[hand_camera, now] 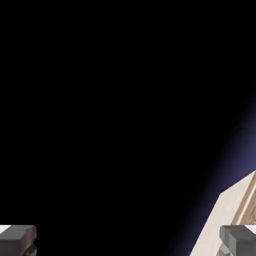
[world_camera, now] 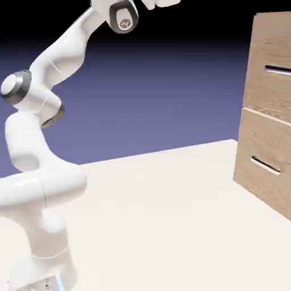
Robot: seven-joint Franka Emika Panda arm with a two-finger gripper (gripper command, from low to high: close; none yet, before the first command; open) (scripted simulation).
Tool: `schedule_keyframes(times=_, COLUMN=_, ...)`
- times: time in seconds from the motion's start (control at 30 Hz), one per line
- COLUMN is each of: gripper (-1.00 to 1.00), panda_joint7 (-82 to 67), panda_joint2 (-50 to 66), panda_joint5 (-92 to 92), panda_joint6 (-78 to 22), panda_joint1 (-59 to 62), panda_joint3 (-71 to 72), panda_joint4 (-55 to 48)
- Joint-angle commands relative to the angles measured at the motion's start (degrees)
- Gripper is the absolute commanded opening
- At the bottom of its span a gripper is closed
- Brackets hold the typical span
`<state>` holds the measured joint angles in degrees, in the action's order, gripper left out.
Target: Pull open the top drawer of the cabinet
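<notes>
The cabinet [world_camera: 245, 149] stands at the right edge of the exterior view, tall and light wood-grain. Its top drawer [world_camera: 267, 94] looks flush with the front, its dark bar handle [world_camera: 277, 69] running off the frame's right edge. The arm [world_camera: 54, 62] rises from the lower left and leaves the frame at the top, so the hand is out of that view, well left of the cabinet. In the hand view my gripper [hand_camera: 128, 242] is open, its grey fingertips [hand_camera: 17, 240] far apart with nothing between them. A sliver of the cabinet [hand_camera: 246, 202] shows at the lower right.
The lower drawer [world_camera: 262, 187] has its own dark handle [world_camera: 266, 165]. The pale table [world_camera: 170, 216] stretches between the robot's base and the cabinet. Most of the hand view is black.
</notes>
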<state>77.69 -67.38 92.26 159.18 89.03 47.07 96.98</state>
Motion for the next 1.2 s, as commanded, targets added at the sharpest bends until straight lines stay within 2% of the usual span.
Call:
schedule_keyframes(times=0.0, gripper=0.00, panda_joint7=0.82, panda_joint2=-0.80, panda_joint5=2.14, panda_joint6=-0.34, panda_joint1=2.08, panda_joint3=1.09, panda_joint4=-1.48)
schedule_keyframes(times=0.67, gripper=0.00, panda_joint7=16.95, panda_joint2=-16.70, panda_joint5=44.38, panda_joint6=-7.13, panda_joint1=43.15, panda_joint3=22.64, panda_joint4=-30.79)
schedule_keyframes(times=1.17, gripper=0.00, panda_joint7=38.80, panda_joint2=-18.63, panda_joint5=39.87, panda_joint6=-2.34, panda_joint1=62.87, panda_joint3=12.43, panda_joint4=-57.95)
